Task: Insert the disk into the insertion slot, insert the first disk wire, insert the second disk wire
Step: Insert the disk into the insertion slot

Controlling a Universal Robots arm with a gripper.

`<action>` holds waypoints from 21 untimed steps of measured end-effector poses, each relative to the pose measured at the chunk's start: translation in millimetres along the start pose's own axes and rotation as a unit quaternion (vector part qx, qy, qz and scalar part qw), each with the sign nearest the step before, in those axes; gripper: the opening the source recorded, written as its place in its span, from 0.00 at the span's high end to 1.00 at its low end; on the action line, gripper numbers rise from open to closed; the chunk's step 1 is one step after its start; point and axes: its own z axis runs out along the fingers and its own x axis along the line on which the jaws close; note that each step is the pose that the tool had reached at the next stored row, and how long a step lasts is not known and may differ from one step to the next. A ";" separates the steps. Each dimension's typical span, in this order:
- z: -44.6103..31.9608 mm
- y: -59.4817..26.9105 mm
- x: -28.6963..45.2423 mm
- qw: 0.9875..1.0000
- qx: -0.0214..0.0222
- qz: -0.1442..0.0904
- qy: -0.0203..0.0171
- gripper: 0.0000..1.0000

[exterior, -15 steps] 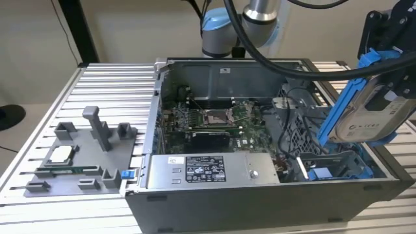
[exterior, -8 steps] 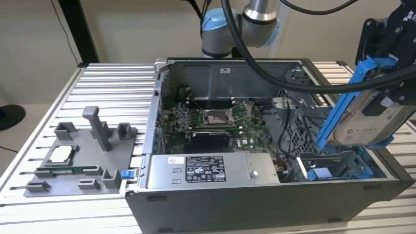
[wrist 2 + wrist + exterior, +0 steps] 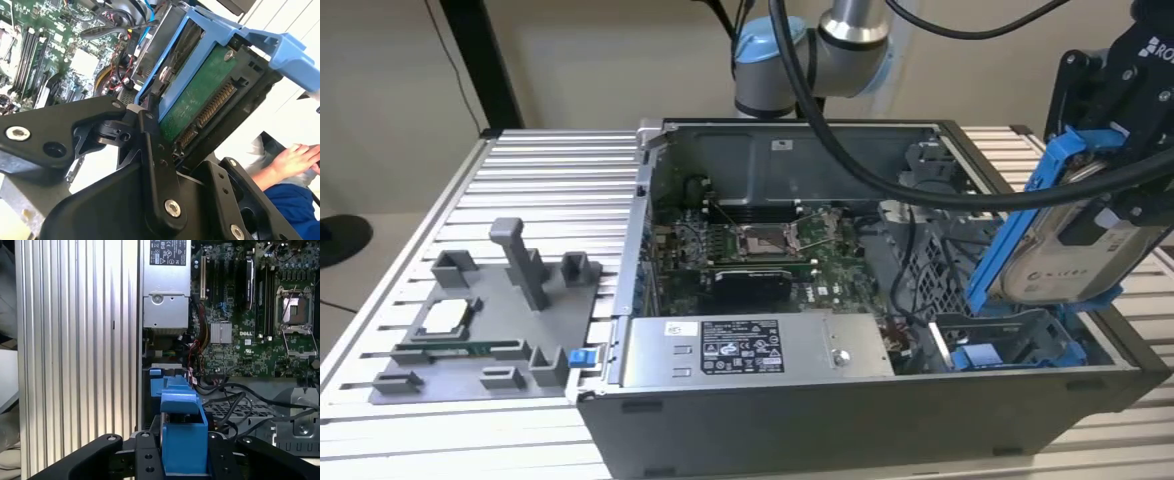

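Soft, even room light falls on the computer case in the exterior view, with no hard shadows; inside the case the far wall sits dim. In the first wrist view the ribbed table beside the case glares in a pale, washed band, and the power supply inside it has a dull sheen. In the second wrist view the background beyond the case burns out to white behind the disk that my gripper clamps. The gripper's black links near the lens look dark and flat, and a person's hand looks soft.
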 end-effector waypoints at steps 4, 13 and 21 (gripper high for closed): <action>0.1 0.0 0.0 1.000 0.000 0.000 0.000 1.00; 7.4 -0.3 -0.1 1.000 -0.005 0.000 0.000 1.00; 11.4 -0.5 -0.2 1.000 -0.007 0.001 0.000 1.00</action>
